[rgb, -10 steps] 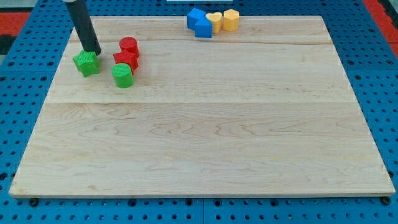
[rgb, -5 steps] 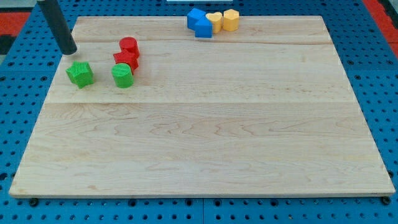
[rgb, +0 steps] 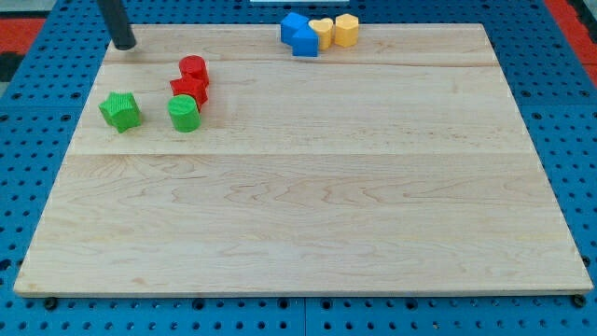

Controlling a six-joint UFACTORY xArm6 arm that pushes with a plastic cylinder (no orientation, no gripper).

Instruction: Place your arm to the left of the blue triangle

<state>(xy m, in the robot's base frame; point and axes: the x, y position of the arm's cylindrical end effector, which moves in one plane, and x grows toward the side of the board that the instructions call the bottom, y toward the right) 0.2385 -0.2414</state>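
Tip (rgb: 124, 45) of the dark rod sits at the wooden board's (rgb: 308, 215) top-left corner, no jaws to open or close; blue triangular block (rgb: 305, 41) well off to its right, green star-shaped block (rgb: 120, 110) below it.

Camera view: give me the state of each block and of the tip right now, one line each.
My tip: at the board's top left corner, touching no block, far left of the blue pair.
Green star block: alone, near the left edge.
Green cylinder: touching the red blocks.
Red blocks: two, pressed together.
Blue blocks: two, touching, at the top edge.
Yellow blocks: two, against the blue ones' right.
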